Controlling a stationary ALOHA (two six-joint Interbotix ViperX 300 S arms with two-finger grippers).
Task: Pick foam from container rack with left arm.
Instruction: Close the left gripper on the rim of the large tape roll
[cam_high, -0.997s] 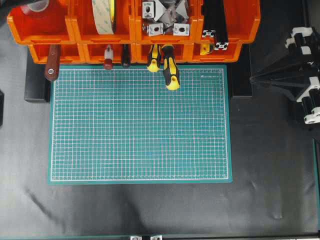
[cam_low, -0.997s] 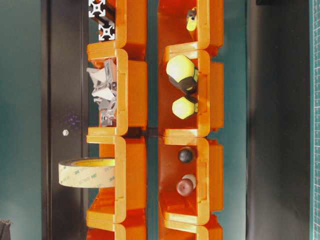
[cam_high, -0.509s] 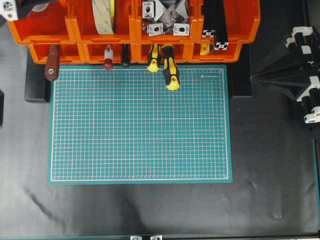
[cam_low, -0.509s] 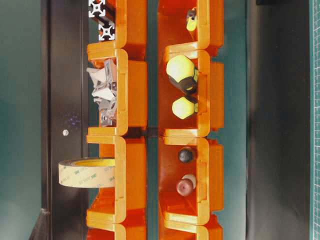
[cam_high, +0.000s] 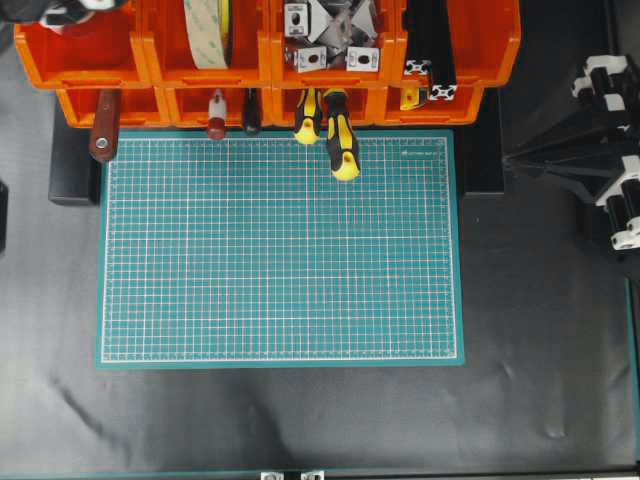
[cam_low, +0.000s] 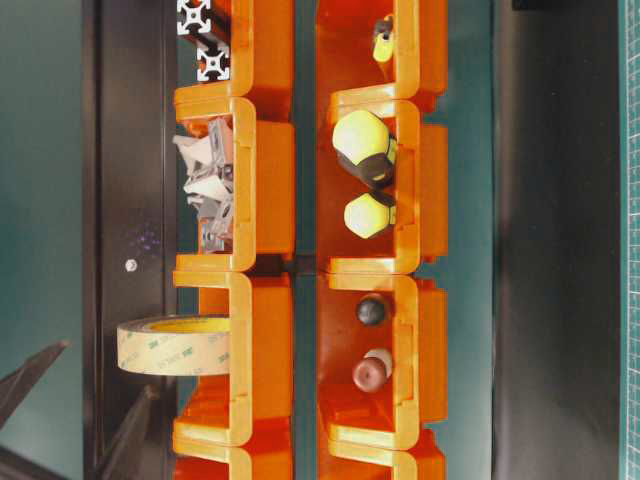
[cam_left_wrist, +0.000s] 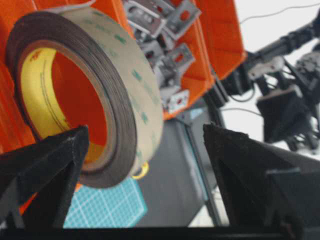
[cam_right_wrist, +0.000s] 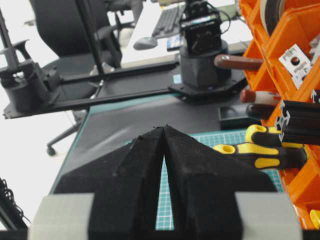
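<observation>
The rack (cam_high: 270, 55) fills the top edge of the overhead view, its orange bins packed close. The foam (cam_left_wrist: 85, 95) stands on edge in the second upper bin from the left, and in the left wrist view it takes up the upper left of the frame, its hole facing the camera.

The left gripper (cam_left_wrist: 145, 165) has its jaws spread wide. One finger (cam_left_wrist: 45, 165) sits at lower left, in front of the roll's lower rim, the other at lower right, well clear. Nothing is pinched yet.

The main risk, as I judge it, is the bin: a finger could catch the orange wall and shove the rack. A pinch on the curved rim alone could let the roll tip or slip. The brackets (cam_left_wrist: 165, 60) in the next bin, upper middle, might also be knocked.

The right gripper (cam_right_wrist: 164, 175), at the bottom centre of its own view, has its jaws pressed together and holds nothing.
</observation>
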